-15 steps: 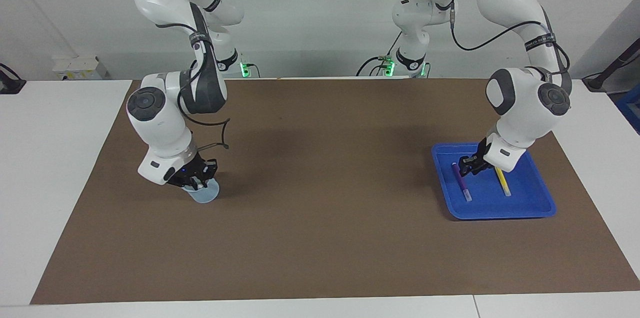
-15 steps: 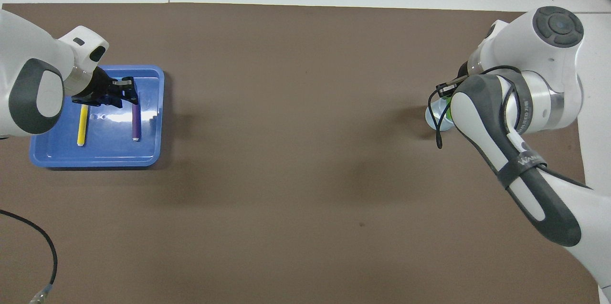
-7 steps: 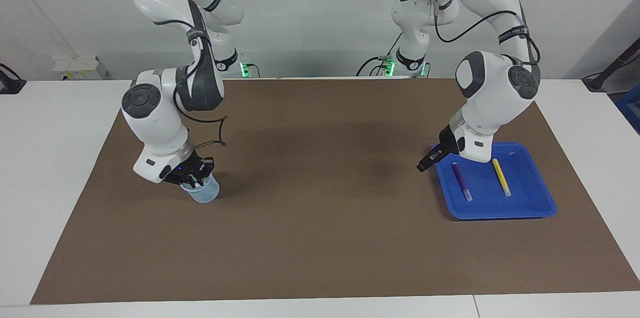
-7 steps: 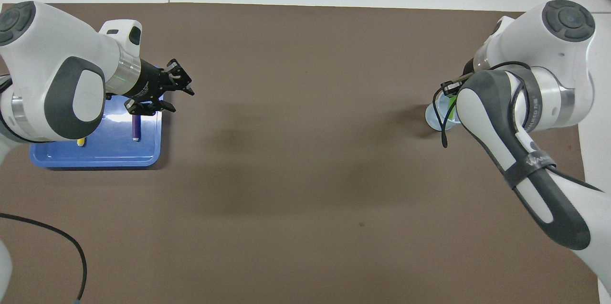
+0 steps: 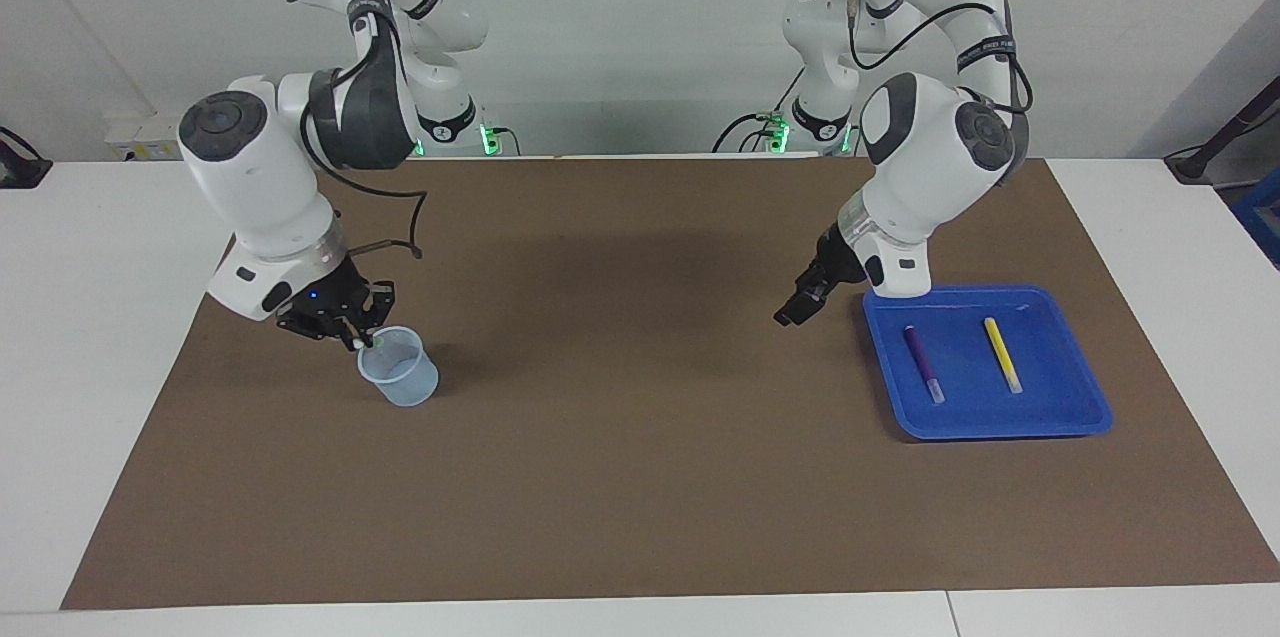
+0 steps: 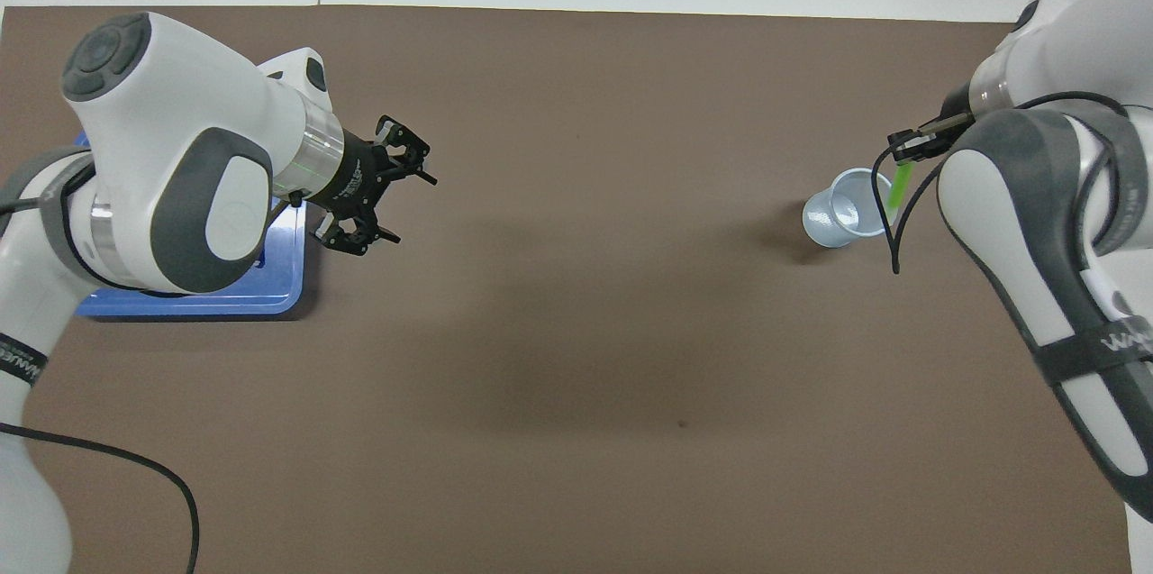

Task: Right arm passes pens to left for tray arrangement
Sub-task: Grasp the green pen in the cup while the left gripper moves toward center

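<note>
While the right end effector [image 5: 345, 325] is clamped on the green pen [image 6: 898, 187] above the cup [image 5: 399, 379], pen axis near upright, the left end effector [image 6: 383, 186], fingers apart, hangs over the desk [image 5: 640, 477] beside the tray [image 5: 1000, 422], well apart toward the left arm's end; purple pen [image 5: 923, 363] and yellow pen [image 5: 1002, 354] lie in the tray.

You have three pens: a purple pen [image 5: 922, 363] and a yellow pen [image 5: 1001, 354] in the tray, and a green pen [image 6: 898, 187] at the cup's 3 o'clock in the overhead view. You have one tray [image 5: 1060, 414], one cup [image 5: 401, 381], one mat [image 5: 640, 477], and two arms, each with one gripper: left gripper [image 5: 790, 311], right gripper [image 5: 352, 329].
</note>
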